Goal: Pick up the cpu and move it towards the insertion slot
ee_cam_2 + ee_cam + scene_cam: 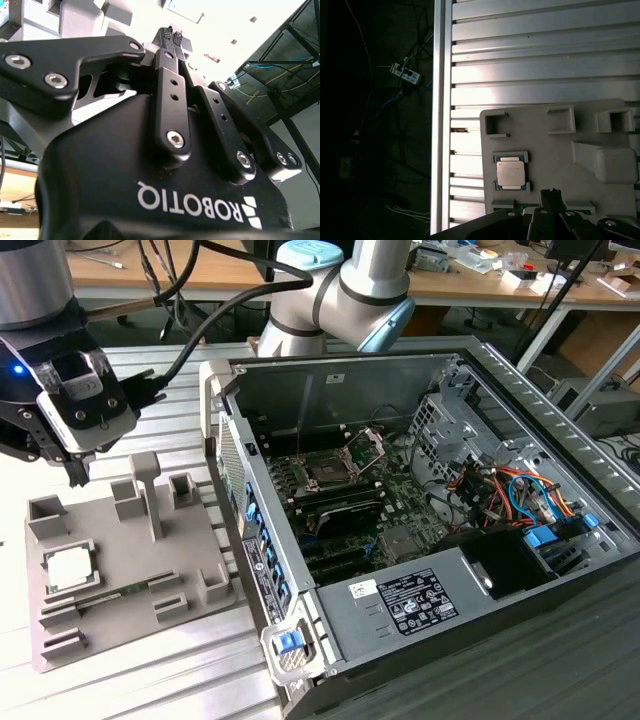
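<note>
The cpu (68, 568), a small silvery square chip, lies flat in a shallow holder on the grey fixture plate (120, 590) at the exterior view's left. In the first wrist view the cpu (510, 173) sits on the same plate (555, 150). My gripper (77, 472) hangs above the plate's far edge, apart from the chip. Its fingertips (172, 34) are pressed together with nothing between them, so it is shut. The insertion slot (325, 472), a dark square socket with its silver bracket (368, 445) raised, lies on the board inside the open computer case.
The open computer case (400, 620) stands to the exterior view's right of the plate, its side wall (250, 530) between plate and socket. Upright posts (147, 490) rise from the plate. Both rest on a ribbed aluminium table (545, 55), whose edge (440, 125) drops off beside the plate.
</note>
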Robot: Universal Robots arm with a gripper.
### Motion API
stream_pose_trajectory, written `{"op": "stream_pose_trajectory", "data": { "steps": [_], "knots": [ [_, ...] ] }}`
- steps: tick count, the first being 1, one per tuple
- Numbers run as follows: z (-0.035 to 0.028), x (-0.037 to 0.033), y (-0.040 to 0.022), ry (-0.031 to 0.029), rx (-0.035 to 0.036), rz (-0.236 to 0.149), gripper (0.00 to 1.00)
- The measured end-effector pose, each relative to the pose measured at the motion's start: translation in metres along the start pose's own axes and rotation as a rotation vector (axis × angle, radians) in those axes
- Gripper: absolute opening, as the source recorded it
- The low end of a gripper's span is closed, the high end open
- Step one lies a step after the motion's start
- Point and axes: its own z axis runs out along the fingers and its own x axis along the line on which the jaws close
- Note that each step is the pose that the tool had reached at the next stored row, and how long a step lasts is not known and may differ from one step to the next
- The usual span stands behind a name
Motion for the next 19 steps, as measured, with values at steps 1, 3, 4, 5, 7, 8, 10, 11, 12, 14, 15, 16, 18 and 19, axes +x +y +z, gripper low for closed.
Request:
{"op": "stream_pose_trajectory", "data": {
  "steps": [1, 3, 4, 5, 7, 8, 10, 11, 12, 14, 15, 16, 18, 19],
  "knots": [
    [0.0002, 0.0, 0.0, 0.0, 0.0, 0.0, 0.11],
    [0.0005, 0.0, 0.0, 0.0, 0.0, 0.0, 0.11],
    [0.0008, 0.0, 0.0, 0.0, 0.0, 0.0, 0.11],
    [0.0013, 0.0, -0.0001, 0.0, 0.0, 0.0, 0.11],
    [0.0016, 0.0, -0.0001, 0.0, 0.0, 0.0, 0.11],
    [0.0018, 0.0, -0.0001, 0.0, -0.0001, 0.0, 0.11],
    [0.002, 0.0, -0.0001, -0.0001, 0.0, 0.0, 0.11],
    [0.0022, 0.0, -0.0001, -0.0001, -0.0001, 0.0, 0.11],
    [0.0023, 0.0, -0.0001, 0.0, 0.0, 0.0, 0.11],
    [0.0027, 0.0, -0.0001, 0.0, 0.0, 0.0, 0.11],
    [0.0029, 0.0, -0.0001, -0.0001, 0.0, 0.0, 0.11],
    [0.0031, 0.0, -0.0001, 0.0, 0.0, 0.0, 0.11],
    [0.0035, 0.0, -0.0002, 0.0, -0.0001, 0.0, 0.11],
    [0.0036, 0.0, -0.0002, 0.0, 0.0, 0.0, 0.11]
  ]
}}
